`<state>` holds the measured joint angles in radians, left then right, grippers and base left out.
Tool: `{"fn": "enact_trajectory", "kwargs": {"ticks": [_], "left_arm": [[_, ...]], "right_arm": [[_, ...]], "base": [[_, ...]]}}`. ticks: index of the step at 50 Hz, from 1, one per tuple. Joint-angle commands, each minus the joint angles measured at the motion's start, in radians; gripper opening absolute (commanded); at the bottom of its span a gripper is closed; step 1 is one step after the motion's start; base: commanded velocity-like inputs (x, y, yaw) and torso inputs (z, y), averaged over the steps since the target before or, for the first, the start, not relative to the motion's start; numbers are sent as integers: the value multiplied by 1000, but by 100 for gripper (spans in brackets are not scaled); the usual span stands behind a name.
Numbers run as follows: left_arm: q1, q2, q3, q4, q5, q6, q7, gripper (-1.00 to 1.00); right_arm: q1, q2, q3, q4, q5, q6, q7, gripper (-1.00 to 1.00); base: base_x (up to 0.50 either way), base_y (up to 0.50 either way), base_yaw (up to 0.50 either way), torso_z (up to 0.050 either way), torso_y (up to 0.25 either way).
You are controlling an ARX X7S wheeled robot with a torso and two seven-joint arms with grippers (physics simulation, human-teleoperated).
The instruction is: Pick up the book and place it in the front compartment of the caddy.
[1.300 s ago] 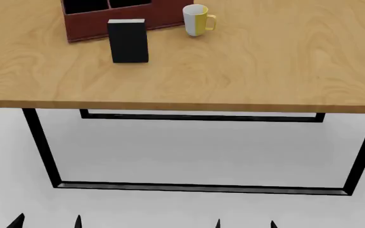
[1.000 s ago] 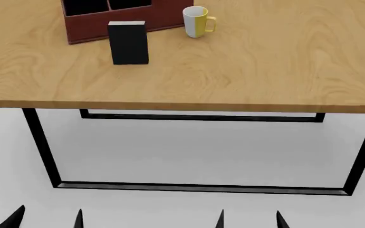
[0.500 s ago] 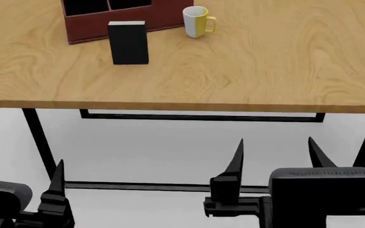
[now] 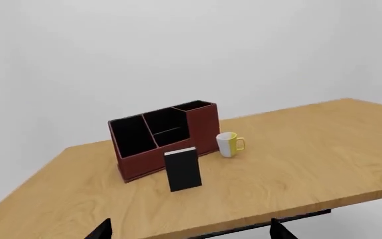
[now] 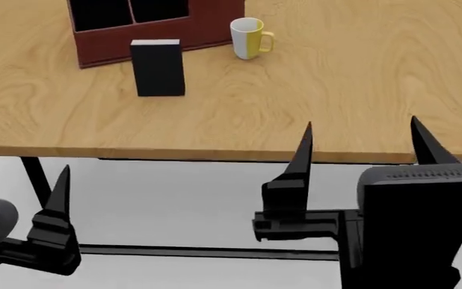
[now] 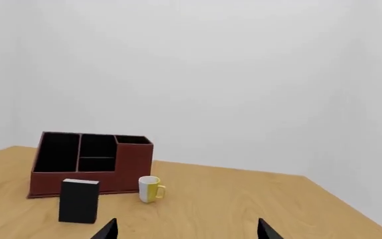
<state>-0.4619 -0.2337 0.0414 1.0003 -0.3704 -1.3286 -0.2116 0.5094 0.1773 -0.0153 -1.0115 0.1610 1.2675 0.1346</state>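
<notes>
The black book (image 5: 159,67) stands upright on the table, just in front of the dark red caddy (image 5: 103,49). It also shows in the left wrist view (image 4: 183,169) and the right wrist view (image 6: 79,201). The caddy (image 4: 201,124) (image 6: 135,167) has black-lined cells; its low front wall (image 4: 141,167) faces the book. My left gripper (image 5: 18,186) (image 4: 189,231) and right gripper (image 5: 361,124) (image 6: 187,229) are both open and empty. They are near the table's front edge, well short of the book.
A white-and-yellow mug (image 5: 249,37) (image 4: 229,144) (image 6: 149,189) stands to the right of the caddy. The wooden table (image 5: 335,72) has a black metal frame (image 5: 215,251) underneath. White walls stand behind it.
Both arms have risen from the bottom edge of the head view to table-edge height, jaws staying apart. The book, caddy and mug have not moved on the table.
</notes>
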Motion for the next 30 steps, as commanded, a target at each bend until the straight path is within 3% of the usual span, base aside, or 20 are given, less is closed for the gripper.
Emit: {"fn": "enact_trajectory", "kwargs": {"ticks": [1,30], "left_arm": [[-42,-32,-17,7,-109,-24,-76,100],[12,-65,3,-11,-140,65,-103,100]], "right_arm": [[10,28,-3,-21,66,34,47,100],[-19,67,-82,6,89,-10,127,100]], "base": [[500,0,0,0,0],[500,38,0,0,1]]}}
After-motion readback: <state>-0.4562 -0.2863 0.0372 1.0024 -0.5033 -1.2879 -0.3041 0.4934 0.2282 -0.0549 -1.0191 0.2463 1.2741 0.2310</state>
